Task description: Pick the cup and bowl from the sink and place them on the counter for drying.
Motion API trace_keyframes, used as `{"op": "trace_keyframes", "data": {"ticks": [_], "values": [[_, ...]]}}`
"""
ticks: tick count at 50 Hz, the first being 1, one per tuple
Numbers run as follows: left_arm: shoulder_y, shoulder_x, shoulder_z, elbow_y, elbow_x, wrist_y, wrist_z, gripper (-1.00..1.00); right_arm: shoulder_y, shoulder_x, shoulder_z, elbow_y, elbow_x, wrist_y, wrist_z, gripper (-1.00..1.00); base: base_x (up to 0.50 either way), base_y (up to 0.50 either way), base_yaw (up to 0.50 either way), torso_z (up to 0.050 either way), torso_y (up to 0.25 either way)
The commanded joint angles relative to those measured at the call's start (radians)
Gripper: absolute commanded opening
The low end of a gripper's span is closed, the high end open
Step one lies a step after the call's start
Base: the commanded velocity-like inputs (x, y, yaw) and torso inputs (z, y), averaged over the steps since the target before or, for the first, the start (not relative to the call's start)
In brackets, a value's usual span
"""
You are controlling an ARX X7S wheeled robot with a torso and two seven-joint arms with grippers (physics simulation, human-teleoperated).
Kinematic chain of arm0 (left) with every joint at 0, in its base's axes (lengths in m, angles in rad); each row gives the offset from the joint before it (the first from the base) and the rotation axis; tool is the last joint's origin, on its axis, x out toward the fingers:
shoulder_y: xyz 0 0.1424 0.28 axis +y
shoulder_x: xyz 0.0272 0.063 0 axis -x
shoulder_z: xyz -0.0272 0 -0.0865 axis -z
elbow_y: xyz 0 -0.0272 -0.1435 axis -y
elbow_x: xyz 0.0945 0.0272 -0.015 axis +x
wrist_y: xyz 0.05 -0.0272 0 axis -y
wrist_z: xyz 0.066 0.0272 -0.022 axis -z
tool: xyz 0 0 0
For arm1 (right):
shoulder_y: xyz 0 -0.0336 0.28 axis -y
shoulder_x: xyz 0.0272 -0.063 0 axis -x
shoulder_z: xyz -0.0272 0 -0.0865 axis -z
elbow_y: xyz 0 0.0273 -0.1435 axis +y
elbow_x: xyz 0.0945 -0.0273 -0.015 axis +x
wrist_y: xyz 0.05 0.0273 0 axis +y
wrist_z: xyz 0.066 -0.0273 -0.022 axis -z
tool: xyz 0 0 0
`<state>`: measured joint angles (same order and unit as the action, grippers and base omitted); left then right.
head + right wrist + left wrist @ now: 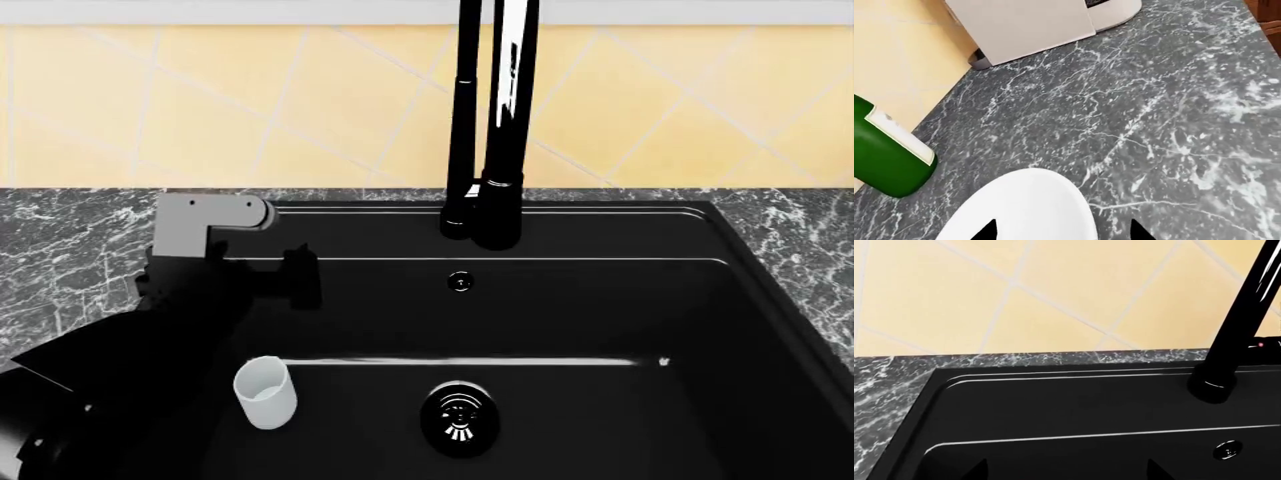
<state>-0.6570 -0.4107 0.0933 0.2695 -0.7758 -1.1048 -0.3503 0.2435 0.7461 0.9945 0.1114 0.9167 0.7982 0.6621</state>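
The white cup (264,392) stands upright on the floor of the black sink (601,310), left of the round drain (459,420). My left gripper (1067,471) hangs open over the sink's back left part, above and behind the cup, with nothing between its fingers. In the head view the left gripper (302,278) shows beside the sink's left wall. The white bowl (1021,210) rests on the marble counter (1154,100). My right gripper (1064,231) is open right above it, one fingertip (989,230) over the bowl and the other over the counter. The right gripper is out of the head view.
The tall black faucet (487,120) rises from the sink's back rim, with the overflow hole (461,281) below it. A green bottle (887,150) stands near the bowl by the yellow tiled wall. A white appliance (1027,20) sits farther along the counter.
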Motion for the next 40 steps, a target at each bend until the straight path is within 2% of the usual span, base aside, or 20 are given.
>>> {"op": "trace_keyframes", "data": {"ticks": [1, 8, 13, 21, 29, 36, 40], "values": [[-0.003, 0.001, 0.004, -0.001, -0.002, 0.004, -0.003, 1.00, 0.045, 0.056, -0.084, -0.099, 0.019, 0.023, -0.005, 1.00, 0.00, 0.00, 0.00, 0.000, 0.000], [0.015, 0.000, -0.003, -0.003, -0.006, 0.011, -0.003, 1.00, 0.100, 0.162, -0.250, -0.143, 0.090, 0.124, -0.101, 1.00, 0.00, 0.00, 0.00, 0.000, 0.000], [0.018, 0.001, 0.002, -0.005, -0.005, 0.019, 0.000, 1.00, 0.187, 0.219, -0.427, -0.198, 0.124, 0.162, -0.159, 1.00, 0.00, 0.00, 0.00, 0.000, 0.000], [0.024, 0.002, 0.000, -0.015, -0.008, 0.026, 0.002, 1.00, 0.377, 0.217, -0.676, -0.238, 0.152, 0.197, -0.220, 1.00, 0.00, 0.00, 0.00, 0.000, 0.000], [0.017, 0.002, 0.004, -0.011, -0.013, 0.018, -0.003, 1.00, 0.507, 0.178, -0.849, -0.250, 0.167, 0.254, -0.267, 1.00, 0.00, 0.00, 0.00, 0.000, 0.000], [0.018, 0.000, 0.009, -0.014, -0.011, 0.023, -0.003, 1.00, 0.506, 0.184, -0.922, -0.335, 0.173, 0.283, -0.300, 1.00, 0.00, 0.00, 0.00, 0.000, 0.000], [0.007, 0.000, 0.011, -0.017, -0.014, 0.017, -0.004, 1.00, 0.518, 0.224, -1.030, -0.403, 0.116, 0.295, -0.357, 1.00, 0.00, 0.00, 0.00, 0.000, 0.000]]}}
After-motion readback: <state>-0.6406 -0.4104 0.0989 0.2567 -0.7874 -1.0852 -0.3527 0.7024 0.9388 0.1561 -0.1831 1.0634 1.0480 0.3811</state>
